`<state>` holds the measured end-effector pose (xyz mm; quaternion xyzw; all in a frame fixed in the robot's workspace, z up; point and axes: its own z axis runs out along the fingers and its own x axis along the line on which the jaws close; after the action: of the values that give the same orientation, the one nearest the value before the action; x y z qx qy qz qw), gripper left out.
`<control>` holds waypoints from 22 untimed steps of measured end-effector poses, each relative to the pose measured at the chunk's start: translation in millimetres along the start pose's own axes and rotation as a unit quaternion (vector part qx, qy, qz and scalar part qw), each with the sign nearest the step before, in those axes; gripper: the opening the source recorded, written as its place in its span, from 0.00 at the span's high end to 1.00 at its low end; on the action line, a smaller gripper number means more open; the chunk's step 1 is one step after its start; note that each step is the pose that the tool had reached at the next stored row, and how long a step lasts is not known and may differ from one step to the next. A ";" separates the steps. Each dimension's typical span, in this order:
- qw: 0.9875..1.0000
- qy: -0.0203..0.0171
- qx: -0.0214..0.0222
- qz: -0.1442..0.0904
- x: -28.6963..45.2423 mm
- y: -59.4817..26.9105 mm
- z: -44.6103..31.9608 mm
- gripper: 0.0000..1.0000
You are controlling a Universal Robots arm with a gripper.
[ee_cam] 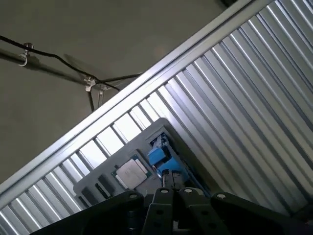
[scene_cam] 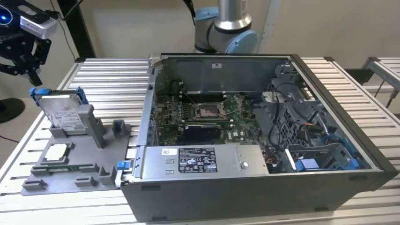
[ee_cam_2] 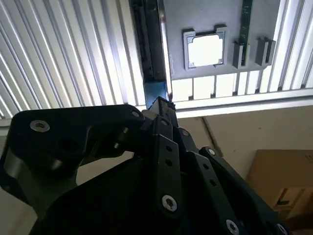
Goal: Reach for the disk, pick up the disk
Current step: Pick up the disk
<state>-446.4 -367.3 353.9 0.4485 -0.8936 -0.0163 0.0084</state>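
Black claw (scene_cam: 31, 81) is held just above the upright blue-framed silver-grey metal disk (scene_cam: 61, 112); disk is seated in grey slotted holder (scene_cam: 93, 157); claw is shut.

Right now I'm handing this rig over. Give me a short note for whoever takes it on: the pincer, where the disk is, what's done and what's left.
Pincer: just above the upper blue corner of the disk. It is shut, and not touching.
Disk: standing on edge in the grey holder, to the exterior view's left of the open computer case. A small square chip lies in the same holder.
Done: the reach, nearly, judging by the pincer's place.
Left: the pickup. The disk sits in its holder, not lifted.
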 end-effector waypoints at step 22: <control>0.981 0.016 0.005 -0.194 0.0 0.0 0.0 1.00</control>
<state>-446.4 -367.3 353.9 0.6133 -0.7897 -0.0057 0.0167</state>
